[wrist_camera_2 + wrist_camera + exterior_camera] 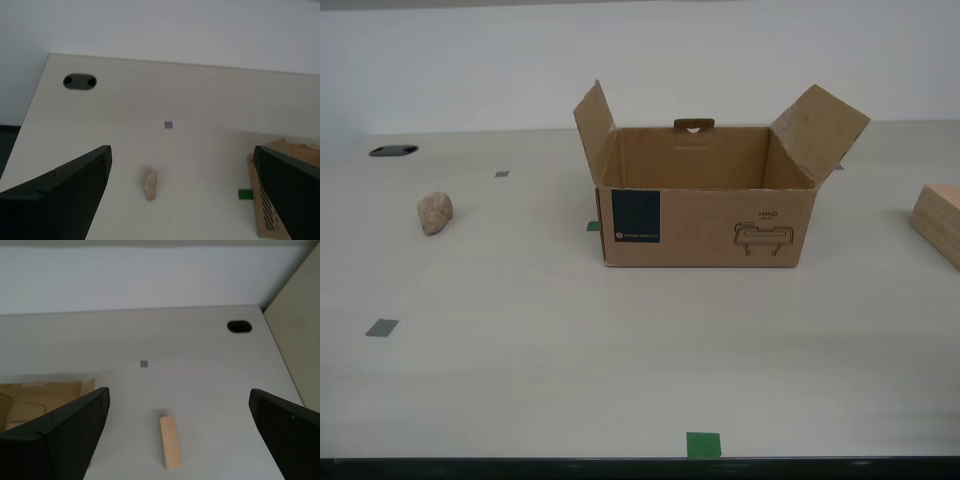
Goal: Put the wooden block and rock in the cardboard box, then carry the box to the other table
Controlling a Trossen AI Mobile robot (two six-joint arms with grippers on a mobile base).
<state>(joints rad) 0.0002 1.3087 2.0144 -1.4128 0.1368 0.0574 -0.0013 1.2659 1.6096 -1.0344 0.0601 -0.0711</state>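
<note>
Nothing is loaded yet, by the look of it; the job is sitting at its start.

Nearest in the exterior view, a green tape mark [703, 444] is sitting at the worktop [620, 370] front edge, with a grey tape square [381, 327] off toward that view's left. Neither arm is showing in the exterior view.

Mid-worktop, the cardboard box [705, 210] is standing upright, flaps open, and what shows of its inside is looking empty. The rock [435, 212] is lying on the worktop well apart from the box, on the exterior view's left. The wooden block [938, 220] is lying well apart on that view's right, partly cut off by the frame edge.

The first gripper [179, 440] is hanging above the worktop, jaws spread wide and holding nothing, with the block [170, 441] lying below between them. The second gripper [182, 195] is doing the same over the rock [150, 185]: jaws wide apart, empty.

Farther back, a cable hole [393, 151] is showing in the worktop near the wall.

Still to do, as I judge it: both pickups, both drops into the box, then the whole carry. The other table is not showing in any view.
</note>
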